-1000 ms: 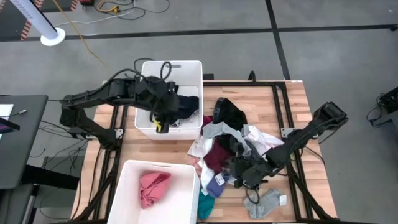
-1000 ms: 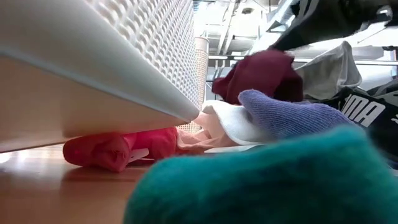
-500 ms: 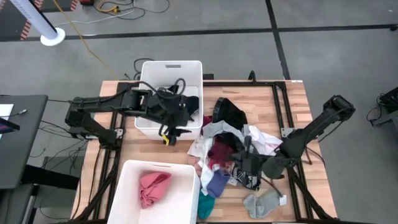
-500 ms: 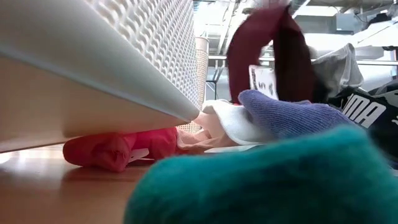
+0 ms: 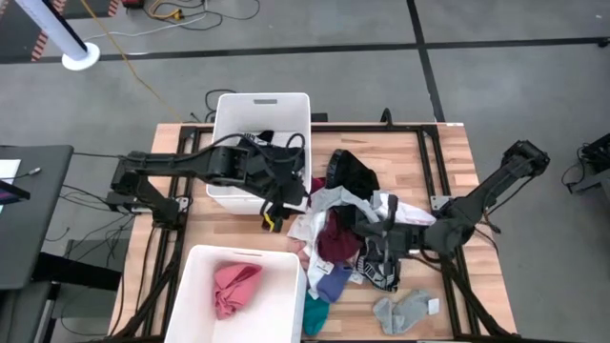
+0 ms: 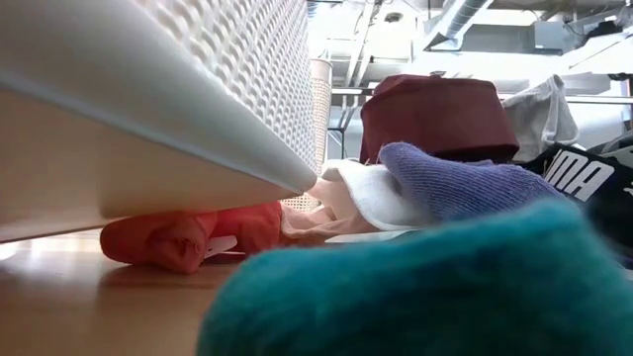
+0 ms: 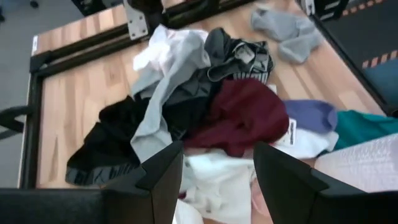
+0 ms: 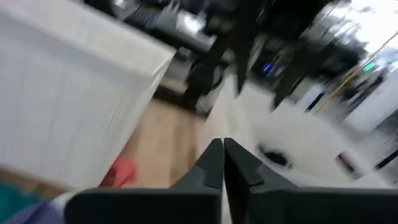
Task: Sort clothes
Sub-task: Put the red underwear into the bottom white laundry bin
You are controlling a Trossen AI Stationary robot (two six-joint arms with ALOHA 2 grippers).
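Clothes [image 5: 357, 224] lie heaped on the table [image 5: 448, 162] beside two white bins [image 5: 262, 114]; left pincer [image 5: 274, 211], spread and empty, hovers by the heap, right pincer [image 5: 367, 238], fingers pressed together, sits over it

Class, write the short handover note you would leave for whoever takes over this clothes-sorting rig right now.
Left pincer: open, empty, at the edge of the far bin, facing the pile.
Right pincer: fingers nearly together, nothing visibly held, high over the pile's right side.
Clothes: most lie heaped mid-table, with the maroon piece on top; a grey sock lies apart near the front edge.
Done: a pink item is in the near bin; dark items are in the far bin.
Left: sort the whole pile and the sock.
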